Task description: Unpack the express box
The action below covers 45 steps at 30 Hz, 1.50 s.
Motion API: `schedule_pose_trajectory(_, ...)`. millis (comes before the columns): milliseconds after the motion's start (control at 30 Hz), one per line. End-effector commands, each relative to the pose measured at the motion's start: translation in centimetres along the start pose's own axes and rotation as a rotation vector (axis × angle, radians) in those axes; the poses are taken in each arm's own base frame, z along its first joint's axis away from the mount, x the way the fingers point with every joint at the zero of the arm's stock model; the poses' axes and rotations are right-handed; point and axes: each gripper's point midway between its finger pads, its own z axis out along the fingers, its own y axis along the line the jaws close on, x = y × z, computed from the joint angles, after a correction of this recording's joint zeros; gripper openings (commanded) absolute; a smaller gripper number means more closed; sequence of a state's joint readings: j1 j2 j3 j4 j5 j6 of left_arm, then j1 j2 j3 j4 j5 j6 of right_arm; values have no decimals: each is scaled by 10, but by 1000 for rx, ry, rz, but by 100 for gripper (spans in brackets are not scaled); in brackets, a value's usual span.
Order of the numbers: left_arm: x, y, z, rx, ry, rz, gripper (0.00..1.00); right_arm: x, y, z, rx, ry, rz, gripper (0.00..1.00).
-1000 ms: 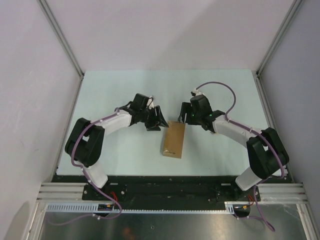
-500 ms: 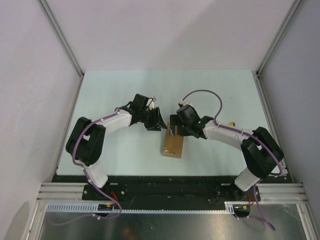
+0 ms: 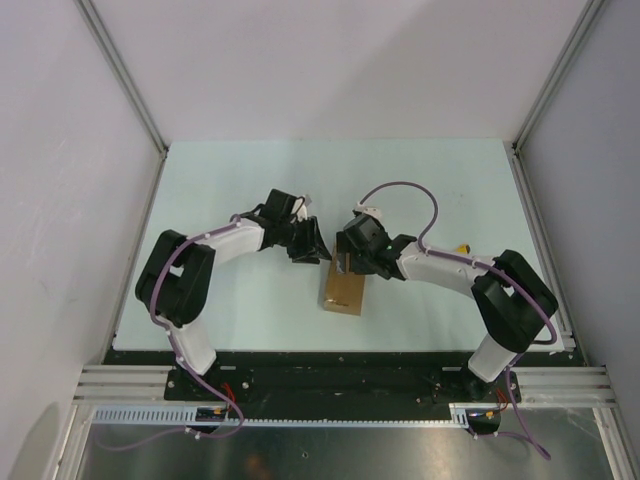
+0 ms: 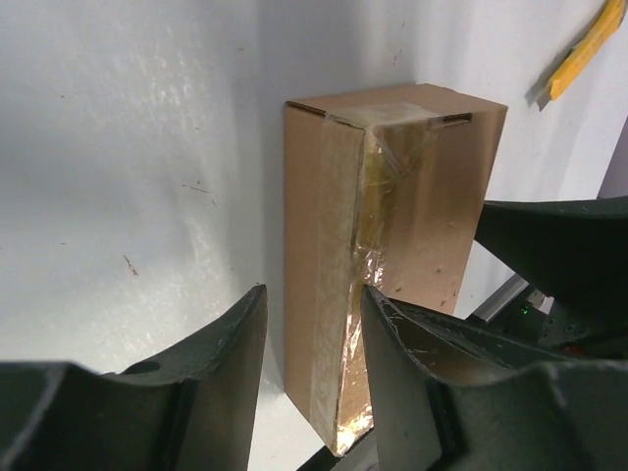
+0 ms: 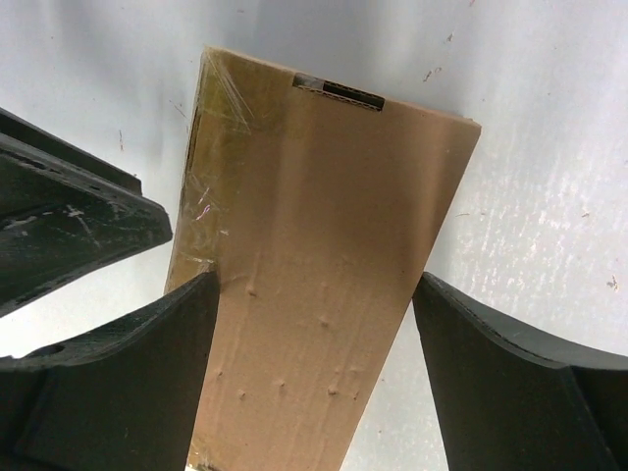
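Observation:
The express box (image 3: 343,291) is a brown cardboard box lying flat near the table's middle, its seam sealed with clear tape. My left gripper (image 3: 314,247) is open just left of the box's far end; in the left wrist view (image 4: 312,294) the taped edge of the box (image 4: 392,216) lies between its fingers. My right gripper (image 3: 349,263) is open over the far end; in the right wrist view (image 5: 316,285) it straddles the box (image 5: 324,226), with the left finger (image 5: 147,373) at the box's edge and the right finger (image 5: 510,383) clear of it.
A yellow utility knife (image 3: 462,247) lies on the table behind my right forearm and shows at the top right of the left wrist view (image 4: 589,44). White walls and aluminium posts close in the pale table (image 3: 250,170) on three sides.
My right gripper has moved left and nearer, from beside the box's far end to over it. My left gripper has shifted slightly toward the box. The box has not moved.

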<state>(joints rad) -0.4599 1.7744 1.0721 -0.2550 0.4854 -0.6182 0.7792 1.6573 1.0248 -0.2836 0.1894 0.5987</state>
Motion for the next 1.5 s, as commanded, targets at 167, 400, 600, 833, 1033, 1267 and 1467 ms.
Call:
schedule_pose_trajectory(167, 2, 2, 4, 19, 34, 33, 47, 19, -31, 12, 179, 35, -32, 81)
schedule_pose_trajectory(400, 1, 3, 4, 14, 38, 47, 46, 34, -43, 16, 236, 77, -45, 72)
schedule_pose_trajectory(600, 10, 0, -4, 38, 53, 82, 47, 41, -45, 20, 243, 101, -49, 61)
schedule_pose_trajectory(833, 31, -2, -19, 71, 70, 143, 49, 43, -44, 21, 241, 106, -43, 62)
schedule_pose_trajectory(1033, 44, 8, -15, 55, 102, 137, 41, 45, -45, 23, 241, 115, -41, 62)
schedule_pose_trajectory(1267, 45, 7, -14, 47, 98, 147, 43, 46, -45, 22, 243, 119, -42, 62)
schedule_pose_trajectory(1467, 45, 4, -15, 55, 98, 166, 46, 47, -45, 23, 243, 122, -42, 62)
